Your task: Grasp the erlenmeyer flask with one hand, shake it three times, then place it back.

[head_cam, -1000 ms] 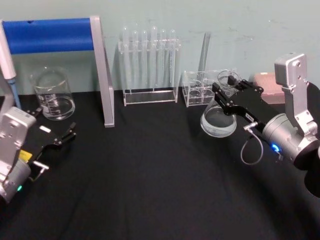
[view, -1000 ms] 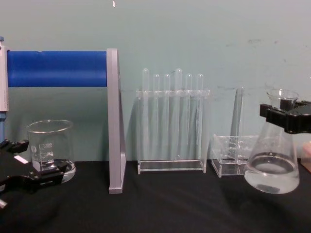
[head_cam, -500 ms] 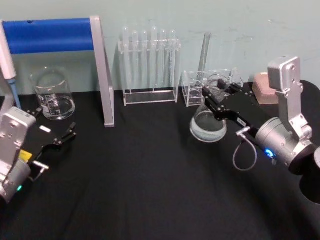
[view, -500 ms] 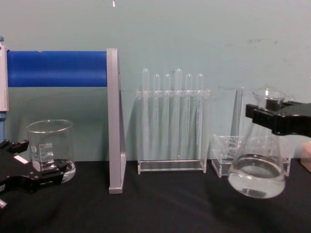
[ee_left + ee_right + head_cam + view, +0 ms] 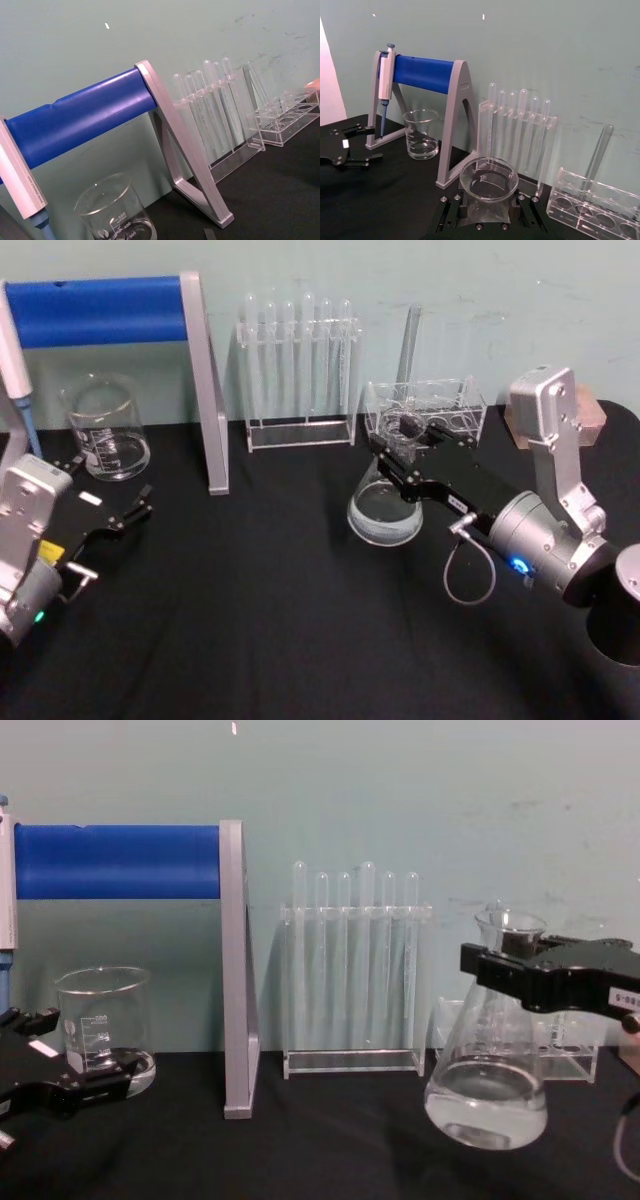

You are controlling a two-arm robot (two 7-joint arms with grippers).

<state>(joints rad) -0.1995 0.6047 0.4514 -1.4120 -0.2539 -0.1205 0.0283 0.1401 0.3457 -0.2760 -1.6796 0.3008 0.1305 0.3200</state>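
While the erlenmeyer flask (image 5: 487, 1090) swings leftward, a shake looks under way.
Right hand (image 5: 508, 968) pinches its neck, flask tilted; left gripper (image 5: 112, 512) idles spread by the beaker (image 5: 105, 430).

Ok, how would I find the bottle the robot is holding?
Start at the big blue stand on the left, then go right past the rack of thin tubes. There the right gripper holds the flask by its neck. Unlike the straight-sided beaker, it is cone-shaped: wide bottom, narrow top.
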